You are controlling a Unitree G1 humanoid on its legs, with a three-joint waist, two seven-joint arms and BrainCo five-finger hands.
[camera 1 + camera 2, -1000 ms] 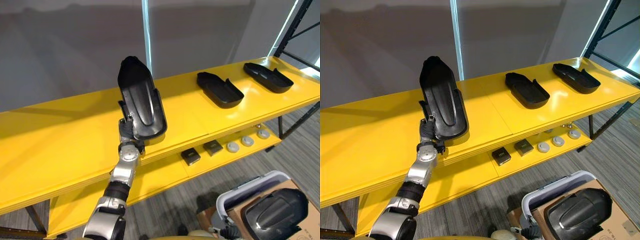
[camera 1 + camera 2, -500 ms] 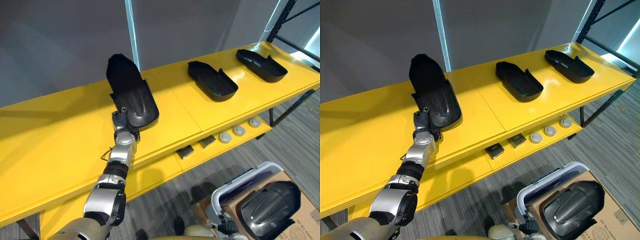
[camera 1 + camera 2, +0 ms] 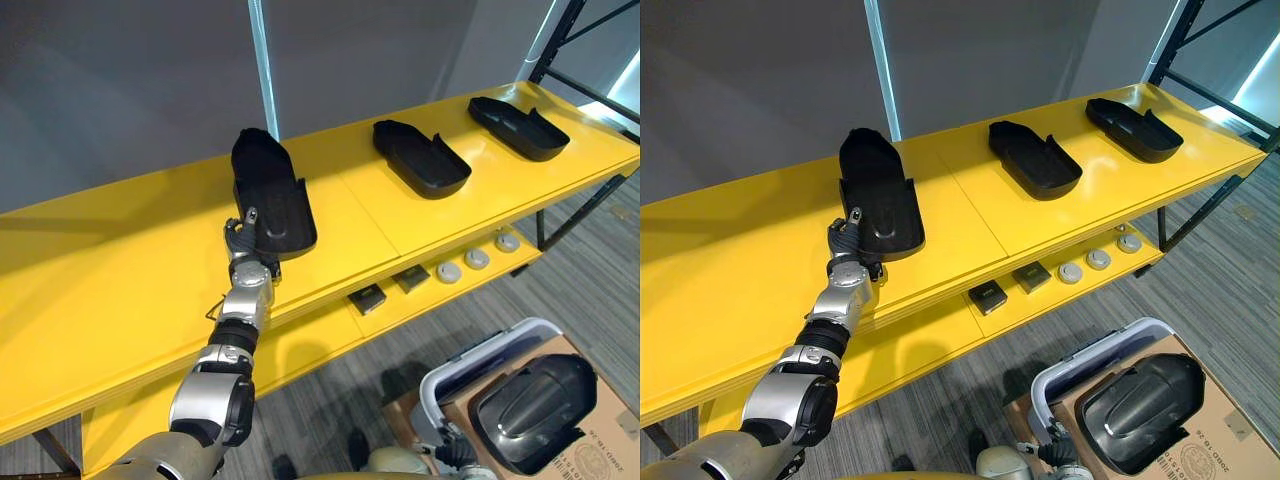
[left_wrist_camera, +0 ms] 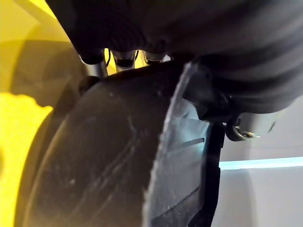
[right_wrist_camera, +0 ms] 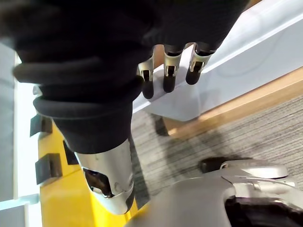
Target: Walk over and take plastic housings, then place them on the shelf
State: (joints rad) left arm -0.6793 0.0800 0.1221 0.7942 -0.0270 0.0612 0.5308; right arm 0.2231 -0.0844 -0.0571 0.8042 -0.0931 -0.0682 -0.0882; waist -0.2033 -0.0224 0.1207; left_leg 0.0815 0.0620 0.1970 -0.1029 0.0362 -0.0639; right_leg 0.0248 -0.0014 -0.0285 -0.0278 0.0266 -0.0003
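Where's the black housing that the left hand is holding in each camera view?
Left eye view: housing on the yellow shelf, left of centre, above the left hand.
Right eye view: housing further left.
Left wrist view: housing close up, past the fingers.
Shared landmark: the yellow shelf, also in the right wrist view.

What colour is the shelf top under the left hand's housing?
Bright yellow shelf top; the housing itself is black. Shows best in the left eye view.

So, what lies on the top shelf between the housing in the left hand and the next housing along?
Nothing: in the left eye view, only bare yellow shelf separates the held housing from the middle housing.
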